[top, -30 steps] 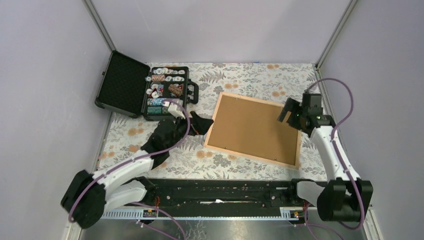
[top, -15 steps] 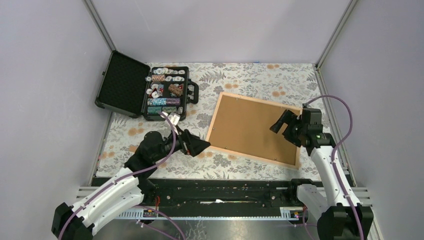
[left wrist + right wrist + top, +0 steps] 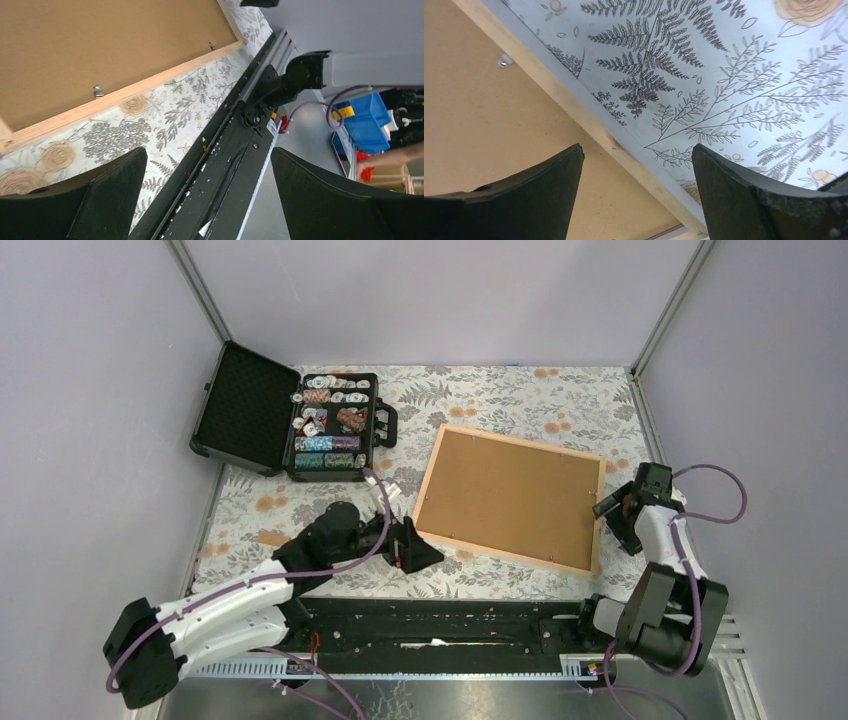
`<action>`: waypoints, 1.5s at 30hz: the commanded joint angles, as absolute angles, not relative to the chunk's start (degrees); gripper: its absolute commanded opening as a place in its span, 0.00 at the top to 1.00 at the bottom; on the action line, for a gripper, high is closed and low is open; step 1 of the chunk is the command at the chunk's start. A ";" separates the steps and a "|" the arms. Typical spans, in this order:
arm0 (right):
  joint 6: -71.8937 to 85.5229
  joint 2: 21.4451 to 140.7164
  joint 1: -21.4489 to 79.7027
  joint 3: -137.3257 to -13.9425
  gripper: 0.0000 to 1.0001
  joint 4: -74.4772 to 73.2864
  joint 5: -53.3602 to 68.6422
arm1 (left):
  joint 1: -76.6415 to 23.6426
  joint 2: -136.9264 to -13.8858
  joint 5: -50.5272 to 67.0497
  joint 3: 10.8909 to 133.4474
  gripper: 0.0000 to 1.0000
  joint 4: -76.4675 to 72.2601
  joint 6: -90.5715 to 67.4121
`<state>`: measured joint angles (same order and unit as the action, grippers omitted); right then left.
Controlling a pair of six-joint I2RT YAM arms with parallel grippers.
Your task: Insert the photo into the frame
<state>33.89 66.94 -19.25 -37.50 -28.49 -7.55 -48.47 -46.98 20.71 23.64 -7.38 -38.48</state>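
Note:
The light-wood frame (image 3: 500,552) lies flat at the middle right of the table, with the brown cardboard backing board (image 3: 510,495) filling it. The photo is not in view. My left gripper (image 3: 425,550) is open and empty just off the frame's near left corner. The left wrist view shows its gripper (image 3: 207,185) over the table's near rail, with the frame's edge (image 3: 125,92) beyond. My right gripper (image 3: 606,508) is open and empty at the frame's right edge. The right wrist view shows its gripper (image 3: 639,195) straddling the frame's rim (image 3: 589,120).
An open black case of poker chips (image 3: 335,425) stands at the back left with its lid (image 3: 240,405) laid back. The black base rail (image 3: 450,625) runs along the near edge. Cage posts and walls close in both sides.
My left gripper has swung right and nearer, to the frame's near left corner. My right gripper has drawn back off the backing board to the frame's right edge and dropped lower.

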 commanded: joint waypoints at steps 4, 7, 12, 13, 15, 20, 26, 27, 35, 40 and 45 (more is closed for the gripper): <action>29.21 72.23 -21.00 -36.60 0.15 -21.57 -0.62 | -54.65 -56.64 20.50 34.09 0.01 -8.77 -30.24; 29.39 73.01 -21.01 -35.63 0.16 -20.10 -0.52 | -57.91 -61.21 18.02 38.68 0.01 -6.06 -26.71; 28.60 75.23 -20.94 -34.43 0.31 -17.33 2.88 | -61.87 -67.58 13.68 45.09 0.02 -3.07 -21.77; 28.49 75.90 -20.92 -34.25 0.32 -17.01 3.39 | -62.28 -68.73 13.28 46.19 0.02 -2.57 -20.66; 28.88 76.76 -20.92 -33.63 0.36 -16.56 2.92 | -63.01 -70.91 12.93 48.83 0.02 -1.46 -18.24; 29.11 75.52 -20.85 -32.70 0.57 -15.91 3.36 | -64.43 -76.67 11.17 54.02 0.01 -1.95 -10.48; 27.98 75.97 -20.20 -35.19 0.81 -18.25 3.59 | -66.49 -84.29 11.47 51.51 0.01 -15.90 1.12; 27.67 76.21 -19.78 -35.78 0.84 -18.90 3.54 | -66.93 -85.51 11.82 50.36 0.01 -20.48 3.22; 24.30 76.31 -18.33 -40.52 1.00 -23.51 6.75 | -71.45 -96.30 7.75 50.07 0.01 -28.94 20.72; 22.51 76.06 -17.67 -44.12 1.00 -28.01 9.63 | -71.93 -101.79 4.45 48.39 0.02 -39.35 27.44; 22.21 73.86 -16.97 -48.07 1.00 -33.12 9.76 | -74.20 -106.84 -2.90 47.53 0.02 -49.45 34.92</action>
<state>22.48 76.97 -17.76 -42.48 -29.47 6.85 -72.10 -103.96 4.10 48.77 -34.92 25.91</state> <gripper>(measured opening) 0.294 0.981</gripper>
